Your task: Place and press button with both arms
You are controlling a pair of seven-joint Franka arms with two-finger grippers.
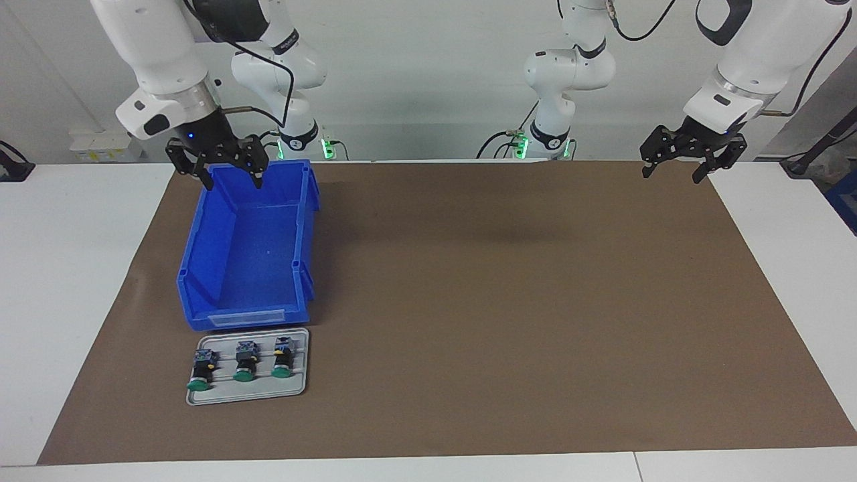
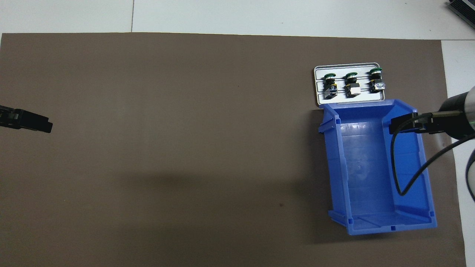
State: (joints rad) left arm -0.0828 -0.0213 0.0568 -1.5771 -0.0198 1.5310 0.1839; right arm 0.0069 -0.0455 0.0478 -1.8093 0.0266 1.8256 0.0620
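The right gripper [image 1: 227,171] hung spread and empty over the blue bin [image 1: 249,258]; the left gripper [image 1: 684,164], also spread and empty, waited. Nothing was placed or pressed yet. Past the bin from the right gripper, three green-capped, black-barrelled buttons [image 1: 242,365] lay on the grey tray [image 1: 301,385].

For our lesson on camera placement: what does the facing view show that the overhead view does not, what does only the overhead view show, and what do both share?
Only the facing view shows the white arms, their bases and both whole end effectors: the right end effector open over the blue bin's half nearest the tray, the left end effector open, waiting over the mat's side.

Only the overhead view looks straight down on the bin's floor and the buttons' terminal blocks.

Both show mat, bin, tray and three buttons.
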